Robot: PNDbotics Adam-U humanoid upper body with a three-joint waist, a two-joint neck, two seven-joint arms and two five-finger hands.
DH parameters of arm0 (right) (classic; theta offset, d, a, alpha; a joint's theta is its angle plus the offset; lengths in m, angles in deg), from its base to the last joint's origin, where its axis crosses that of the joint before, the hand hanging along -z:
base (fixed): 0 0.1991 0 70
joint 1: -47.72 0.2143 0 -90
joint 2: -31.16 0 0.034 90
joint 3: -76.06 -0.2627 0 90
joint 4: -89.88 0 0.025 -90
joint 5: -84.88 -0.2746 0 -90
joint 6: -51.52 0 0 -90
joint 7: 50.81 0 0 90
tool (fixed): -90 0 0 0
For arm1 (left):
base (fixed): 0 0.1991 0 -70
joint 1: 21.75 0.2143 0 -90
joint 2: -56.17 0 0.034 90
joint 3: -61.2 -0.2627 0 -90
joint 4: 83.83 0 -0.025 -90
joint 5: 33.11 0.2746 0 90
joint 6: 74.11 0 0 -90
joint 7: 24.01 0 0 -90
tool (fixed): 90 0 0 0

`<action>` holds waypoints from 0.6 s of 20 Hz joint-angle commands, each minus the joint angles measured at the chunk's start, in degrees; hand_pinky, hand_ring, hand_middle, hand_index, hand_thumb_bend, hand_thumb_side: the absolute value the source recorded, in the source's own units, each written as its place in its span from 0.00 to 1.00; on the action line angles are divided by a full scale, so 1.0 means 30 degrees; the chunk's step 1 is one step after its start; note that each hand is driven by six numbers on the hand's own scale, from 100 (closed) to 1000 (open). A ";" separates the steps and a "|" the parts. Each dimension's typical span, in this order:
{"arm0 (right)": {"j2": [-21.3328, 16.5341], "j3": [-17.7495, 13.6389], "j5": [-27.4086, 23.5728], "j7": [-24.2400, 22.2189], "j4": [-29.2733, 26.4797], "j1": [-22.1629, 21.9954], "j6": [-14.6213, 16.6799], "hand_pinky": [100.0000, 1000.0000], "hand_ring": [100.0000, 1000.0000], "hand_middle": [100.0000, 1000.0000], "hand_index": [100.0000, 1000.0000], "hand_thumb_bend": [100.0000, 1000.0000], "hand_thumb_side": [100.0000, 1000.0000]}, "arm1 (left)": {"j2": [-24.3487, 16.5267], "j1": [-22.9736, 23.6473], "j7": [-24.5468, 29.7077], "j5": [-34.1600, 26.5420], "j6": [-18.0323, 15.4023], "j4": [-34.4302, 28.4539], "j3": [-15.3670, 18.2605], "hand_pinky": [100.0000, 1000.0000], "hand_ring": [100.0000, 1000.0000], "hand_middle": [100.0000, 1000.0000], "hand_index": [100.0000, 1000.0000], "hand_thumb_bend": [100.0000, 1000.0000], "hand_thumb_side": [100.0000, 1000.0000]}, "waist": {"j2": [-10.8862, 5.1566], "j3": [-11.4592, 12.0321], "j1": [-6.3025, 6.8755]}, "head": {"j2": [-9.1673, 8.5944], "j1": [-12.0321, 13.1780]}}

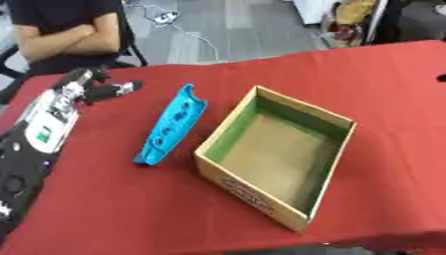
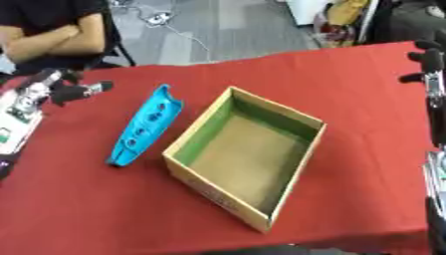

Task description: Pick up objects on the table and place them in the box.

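Blue holder (image 1: 170, 125) lies left of the box (image 1: 328, 116); the left hand (image 1: 97, 85), fingers spread and empty, should grip its middle.

Bare red table (image 1: 113, 209) surrounds blue object (image 1: 170, 124) beside box (image 1: 277, 154).

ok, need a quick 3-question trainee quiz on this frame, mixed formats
1. True or false: the cardboard box already holds an object.
2. Which hand is nearer the blue plastic object? A) left hand B) right hand
3. Fill in: the blue object lies on the red tablecloth to the box's ____ side.

Key: 1 false, its inside shows only bare cardboard; 2 A; 3 left.
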 commanded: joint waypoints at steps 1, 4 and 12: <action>-0.0335 -0.0017 -0.0126 -0.0053 -0.0218 0.0201 0.0021 0.55 0.79 0.81 1.00 0.39 0.94 | 0.0044 -0.0695 -0.0181 0.0071 -0.0302 0.0599 -0.0131 0.52 0.69 0.80 0.86 0.96 0.69 | -0.0158 -0.0033 -0.0091 | -0.0023 0.0278; -0.0316 -0.0009 -0.0135 -0.0069 -0.0216 0.0210 0.0024 0.55 0.79 0.81 1.00 0.39 0.95 | 0.0270 -0.0936 -0.0122 0.0312 -0.0545 0.0818 -0.0370 0.53 0.69 0.80 0.86 0.88 0.69 | -0.0144 -0.0040 -0.0092 | -0.0023 0.0345; -0.0269 0.0028 -0.0140 -0.0126 -0.0222 0.0238 0.0039 0.55 0.79 0.81 1.00 0.39 0.95 | 0.0534 -0.1153 0.0925 0.1125 -0.1028 0.0556 -0.1134 0.55 0.69 0.79 0.86 0.89 0.69 | -0.0142 -0.0066 -0.0079 | -0.0023 0.0439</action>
